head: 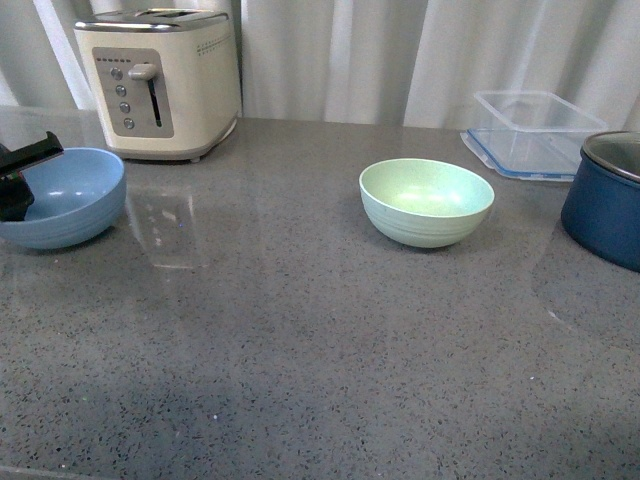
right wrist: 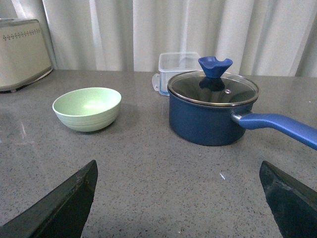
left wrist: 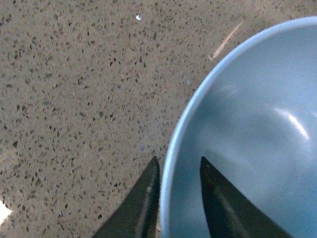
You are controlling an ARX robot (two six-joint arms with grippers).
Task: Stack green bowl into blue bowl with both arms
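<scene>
Straddling the rim of the blue bowl [head: 70,205], the left end effector [left wrist: 179,161] has one finger outside the wall and one inside, with only a narrow gap between them. Whether they already pinch the rim I cannot tell. That bowl sits at the far left of the desk [head: 300,350], just in front of the toaster [head: 160,80].

The green bowl [head: 427,203] stands upright and empty near the middle of the desk, well apart from the blue one and to the left of the pot [right wrist: 213,111]. The right end effector [right wrist: 178,166] hangs clear of it, fingers spread wide and holding nothing.

Both bowls look like thin matte plastic, so I judge them light and stiff (and not fragile). The smooth curved wall offers little to grip, so the rim is the sensible place to take hold, one finger inside and one outside. A bowl this light may slide on the polished desk if nudged before the fingers close.
</scene>
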